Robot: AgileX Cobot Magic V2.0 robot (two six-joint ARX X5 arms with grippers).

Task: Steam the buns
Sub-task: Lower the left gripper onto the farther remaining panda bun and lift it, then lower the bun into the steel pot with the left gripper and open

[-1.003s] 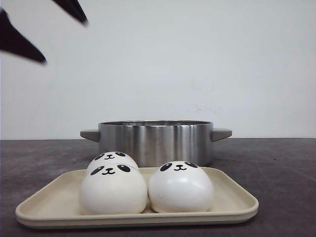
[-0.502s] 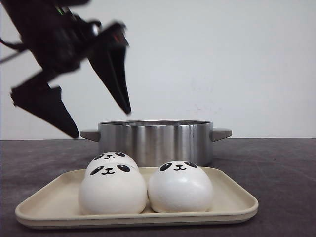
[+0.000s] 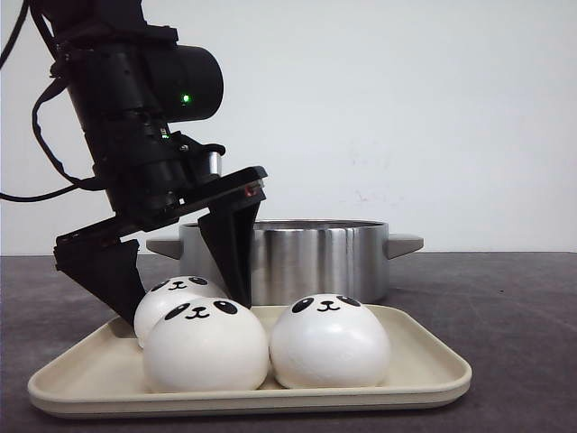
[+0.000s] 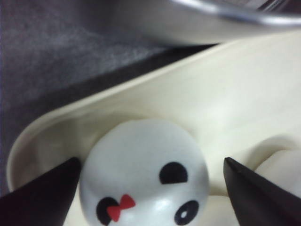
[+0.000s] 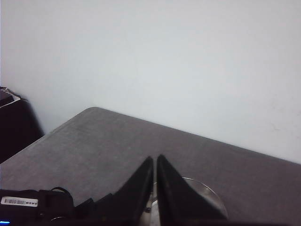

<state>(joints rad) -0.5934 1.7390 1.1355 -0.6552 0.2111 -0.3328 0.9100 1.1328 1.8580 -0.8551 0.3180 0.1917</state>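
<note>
Three white panda-face buns sit on a cream tray (image 3: 424,370): one rear-left (image 3: 167,296), one front-left (image 3: 206,347), one right (image 3: 329,343). A fourth bun is not in view. My left gripper (image 3: 185,308) is open and low over the tray, its black fingers on either side of the rear-left bun. In the left wrist view that bun (image 4: 141,165), with a red bow by one eye, lies between the fingers (image 4: 42,195) of the gripper (image 4: 150,188). My right gripper (image 5: 155,160) is shut and raised over the dark table, out of the front view.
A steel pot (image 3: 284,257) with side handles stands just behind the tray; its rim shows in the left wrist view (image 4: 225,14). The open pot shows past the right fingers. My black left arm with a barcode label (image 5: 28,205) is near it.
My left arm has come down from the upper left to the tray. Its open fingers now straddle the rear-left bun, which has shifted slightly to the left.
</note>
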